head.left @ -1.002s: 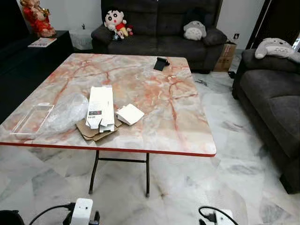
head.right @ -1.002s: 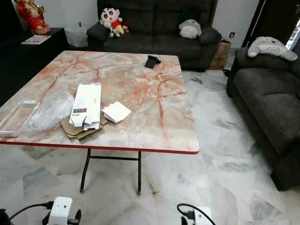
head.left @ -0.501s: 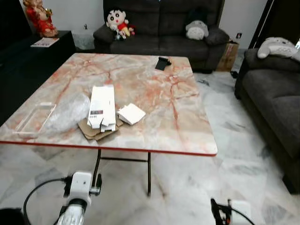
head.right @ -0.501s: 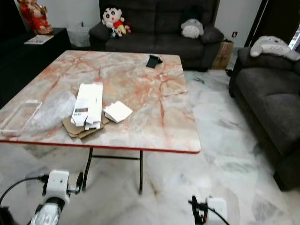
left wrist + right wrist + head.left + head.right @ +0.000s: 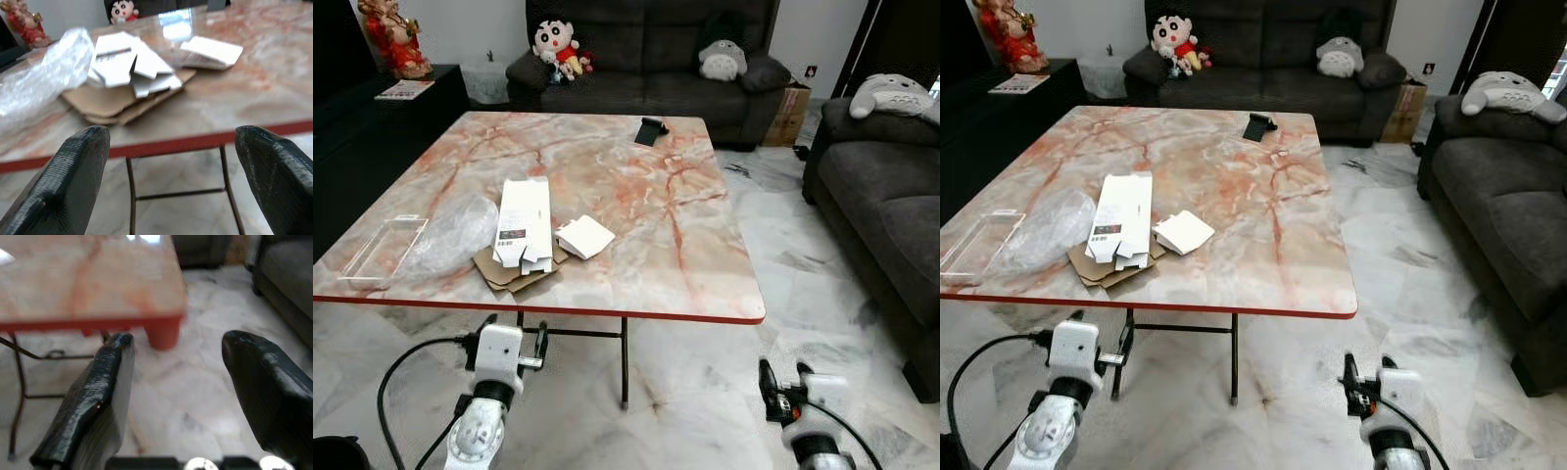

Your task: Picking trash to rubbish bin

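On the marble table (image 5: 636, 274) the trash lies near the front left: a flattened white carton (image 5: 526, 223) on brown cardboard (image 5: 505, 273), a small white box (image 5: 584, 237), a crumpled clear plastic bag (image 5: 450, 235) and a clear plastic tray (image 5: 382, 248). My left gripper (image 5: 514, 335) is open, just above and in front of the table's red edge, facing the carton pile (image 5: 127, 68). My right gripper (image 5: 784, 376) is open too, at about table-top height near the table's front right corner (image 5: 164, 328). Neither holds anything.
A black object (image 5: 652, 130) lies at the table's far side. Dark sofas stand behind (image 5: 646, 69) and to the right (image 5: 881, 196), with plush toys on them. A dark cabinet (image 5: 372, 117) is at the left. Folding table legs (image 5: 622, 362) stand on the marble floor.
Both arms have come up from the bottom edge into view, fingers now pointing toward the table. The trash on the table has not moved.
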